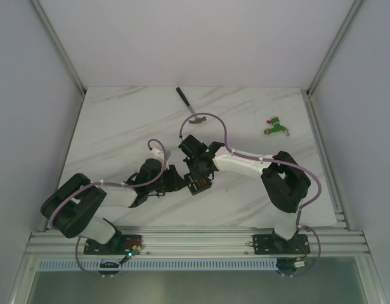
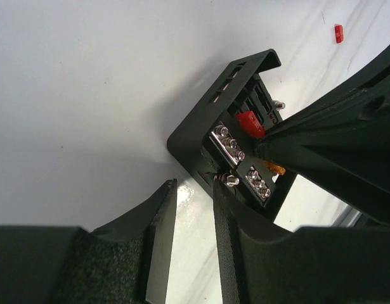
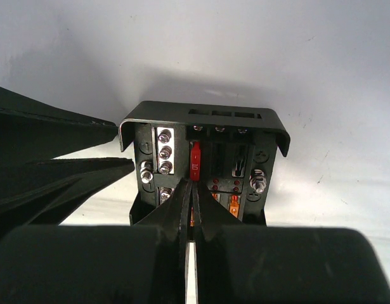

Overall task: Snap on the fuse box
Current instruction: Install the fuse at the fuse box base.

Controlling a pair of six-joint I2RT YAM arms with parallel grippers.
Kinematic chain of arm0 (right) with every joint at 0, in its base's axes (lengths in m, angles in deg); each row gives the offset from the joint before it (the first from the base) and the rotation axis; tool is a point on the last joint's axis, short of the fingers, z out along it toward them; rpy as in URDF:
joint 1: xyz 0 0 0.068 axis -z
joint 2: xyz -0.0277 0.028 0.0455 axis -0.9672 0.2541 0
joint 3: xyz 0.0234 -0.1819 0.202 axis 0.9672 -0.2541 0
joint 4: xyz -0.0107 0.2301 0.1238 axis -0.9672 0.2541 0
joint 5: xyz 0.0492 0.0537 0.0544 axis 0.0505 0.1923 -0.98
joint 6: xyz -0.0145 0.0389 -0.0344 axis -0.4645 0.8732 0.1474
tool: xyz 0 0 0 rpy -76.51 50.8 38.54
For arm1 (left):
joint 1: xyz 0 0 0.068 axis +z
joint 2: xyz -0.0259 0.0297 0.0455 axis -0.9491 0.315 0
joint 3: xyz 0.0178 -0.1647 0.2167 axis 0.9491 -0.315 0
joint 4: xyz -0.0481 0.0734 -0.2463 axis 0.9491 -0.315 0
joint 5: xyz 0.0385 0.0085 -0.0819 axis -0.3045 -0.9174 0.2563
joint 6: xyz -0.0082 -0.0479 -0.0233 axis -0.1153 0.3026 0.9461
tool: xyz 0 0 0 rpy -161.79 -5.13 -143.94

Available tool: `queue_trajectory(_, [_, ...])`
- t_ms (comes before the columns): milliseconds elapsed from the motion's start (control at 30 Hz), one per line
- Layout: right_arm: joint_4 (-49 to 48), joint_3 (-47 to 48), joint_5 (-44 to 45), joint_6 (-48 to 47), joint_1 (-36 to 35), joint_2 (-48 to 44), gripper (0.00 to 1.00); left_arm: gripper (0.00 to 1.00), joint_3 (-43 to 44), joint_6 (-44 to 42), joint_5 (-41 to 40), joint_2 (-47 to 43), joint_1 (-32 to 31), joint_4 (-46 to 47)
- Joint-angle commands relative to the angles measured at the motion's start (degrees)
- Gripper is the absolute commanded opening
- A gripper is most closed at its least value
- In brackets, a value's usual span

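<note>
Fuse box (image 3: 204, 158) on counter (image 1: 118, 126), arm-side of hammer (image 1: 186, 103) — prob. light, stiff plastic w/ fragile fuses, so grip outer walls; R jaws pressed together at its red fuse (image 3: 195, 161), L jaws part-spread by its corner, empty.

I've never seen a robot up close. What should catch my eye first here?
Dead centre sits the fuse box, small and black, with both grippers at it. The right gripper, shut, points its tips at a red fuse in the box, and the left gripper stands open at the box's corner. Farther back lie a long-handled tool and a green-and-red piece.
</note>
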Motion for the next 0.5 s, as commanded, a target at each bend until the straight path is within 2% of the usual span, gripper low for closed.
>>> queue_trajectory(0, [2.5, -0.1, 0.7, -1.0, 0.0, -1.0, 0.03, 0.39, 1.2, 0.3, 0.1, 0.6, -0.2, 2.0])
queue_trajectory(133, [2.5, 0.8, 0.8, -1.5, 0.0, -3.7, 0.1, 0.38, 1.5, 0.4, 0.0, 1.1, -0.2, 1.4])
queue_trajectory(467, [0.6, 2.2, 1.5, -1.1, 0.7, -3.6, 0.13, 0.34, 1.8, 0.5, 0.0, 1.5, -0.2, 0.8])
